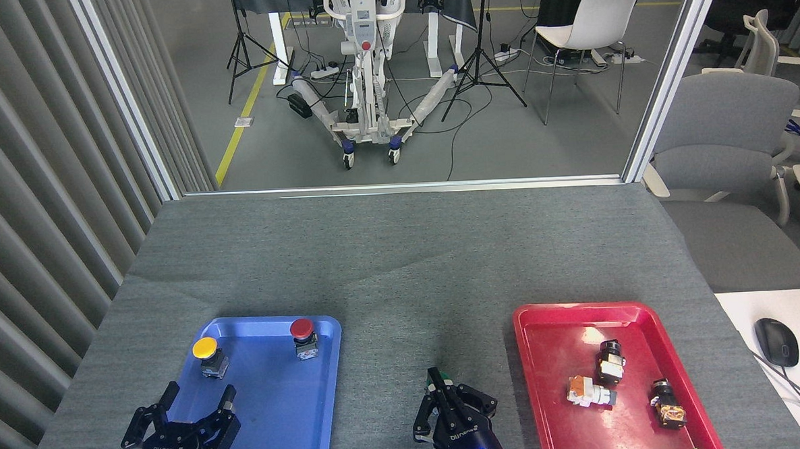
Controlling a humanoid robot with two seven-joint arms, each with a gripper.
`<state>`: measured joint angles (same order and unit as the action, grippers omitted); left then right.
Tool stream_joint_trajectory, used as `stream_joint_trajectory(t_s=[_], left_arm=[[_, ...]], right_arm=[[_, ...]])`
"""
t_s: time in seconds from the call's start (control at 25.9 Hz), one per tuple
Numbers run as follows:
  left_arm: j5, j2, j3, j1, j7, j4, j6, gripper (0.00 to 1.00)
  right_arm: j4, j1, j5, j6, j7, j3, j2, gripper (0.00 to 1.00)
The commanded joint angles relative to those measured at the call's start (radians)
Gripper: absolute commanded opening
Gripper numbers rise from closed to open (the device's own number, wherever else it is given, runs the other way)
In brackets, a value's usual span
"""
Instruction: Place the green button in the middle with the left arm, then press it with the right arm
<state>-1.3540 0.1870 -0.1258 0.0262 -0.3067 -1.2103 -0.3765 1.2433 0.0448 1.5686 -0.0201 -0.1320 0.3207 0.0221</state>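
The green button [443,376] stands on the grey tabletop cloth [388,265] in the gap between the blue tray [280,418] and the red tray [553,326], so I take the placement as done. Only a sliver of green shows past the tip of my right gripper [441,398], which sits directly over it with its fingers drawn together; I judge the press is in hand, though I cannot see whether the tip touches the cap. My left gripper [195,409] hangs with fingers spread over the near-left corner of the blue tray, holding nothing and well clear of the button. Risks: the cap is round and the base short, so an off-centre push could skid off the cap or tip the unit sideways on the soft cloth. With the cap hidden I cannot confirm alignment. The yellow button [206,351] and red button [303,331] are inside the blue tray, out of the way.
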Motion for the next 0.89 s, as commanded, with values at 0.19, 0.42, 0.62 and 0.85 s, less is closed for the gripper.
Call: stream_joint_trajectory(t_s=[0.19, 0.42, 0.62, 0.85], left_arm=[[0.006, 0.0, 0.0, 0.001, 0.0, 0.0, -0.001, 0.99], [0.012, 0.002, 0.0, 0.009, 0.003, 0.0, -0.001, 0.99], [0.012, 0.002, 0.0, 0.012, 0.006, 0.002, -0.001, 0.99], [0.024, 0.003, 0.0, 0.012, 0.009, 0.014, -0.001, 0.99]], right_arm=[[-0.03, -0.002, -0.007, -0.001, 0.022, -0.005, -0.002, 0.06], [0.005, 0.0, -0.025, 0.011, 0.012, -0.006, -0.005, 0.08], [0.057, -0.002, -0.048, 0.039, 0.0, -0.011, -0.01, 0.1], [0.171, -0.051, -0.056, 0.043, 0.005, -0.092, -0.01, 1.0]])
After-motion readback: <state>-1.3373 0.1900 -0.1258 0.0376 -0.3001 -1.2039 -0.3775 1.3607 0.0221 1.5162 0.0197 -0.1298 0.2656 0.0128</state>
